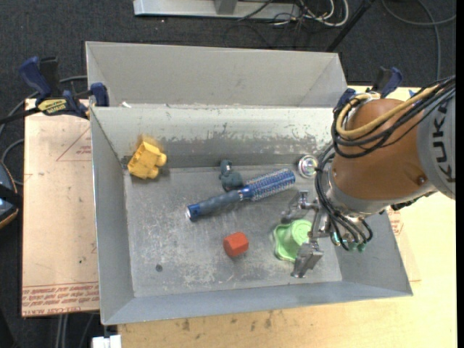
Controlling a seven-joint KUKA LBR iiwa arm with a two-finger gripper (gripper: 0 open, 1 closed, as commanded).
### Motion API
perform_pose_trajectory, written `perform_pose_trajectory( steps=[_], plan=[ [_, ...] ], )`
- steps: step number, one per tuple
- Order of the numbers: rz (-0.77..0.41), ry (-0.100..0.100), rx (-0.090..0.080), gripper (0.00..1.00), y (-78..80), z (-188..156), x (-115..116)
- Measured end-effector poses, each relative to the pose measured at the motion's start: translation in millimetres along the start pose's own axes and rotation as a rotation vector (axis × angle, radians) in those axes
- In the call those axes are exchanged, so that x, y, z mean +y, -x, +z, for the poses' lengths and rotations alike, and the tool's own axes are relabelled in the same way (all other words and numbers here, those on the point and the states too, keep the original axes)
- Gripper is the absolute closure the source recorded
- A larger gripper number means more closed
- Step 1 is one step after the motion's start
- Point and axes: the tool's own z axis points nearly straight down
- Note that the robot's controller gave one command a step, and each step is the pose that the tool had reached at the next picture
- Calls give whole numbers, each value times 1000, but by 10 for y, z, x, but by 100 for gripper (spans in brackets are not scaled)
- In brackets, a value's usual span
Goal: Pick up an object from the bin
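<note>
A green round thing (288, 243) is seen in the near right corner of the bin (109, 194). The fingers (307, 261) are spread open, one on each side, so it lies right between them.

Dark carpet (43, 20), tangled cables (324, 6)

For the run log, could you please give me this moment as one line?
gripper low, lower right of bin | fingers open, straddling green plastic thing | nearby: red block, blue brush
</note>
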Motion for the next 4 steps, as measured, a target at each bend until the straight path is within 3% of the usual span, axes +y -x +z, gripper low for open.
perform_pose_trajectory(
  steps=[1,2,3,4],
  plan=[
    [-175,-1,-10,0,721,435,-15],
    [-361,-1,-3,0,178,1045,-435],
    [-422,-2,-13,0,647,1288,-1033],
    [-866,22,-5,0,833,1249,-1191]
  ],
)
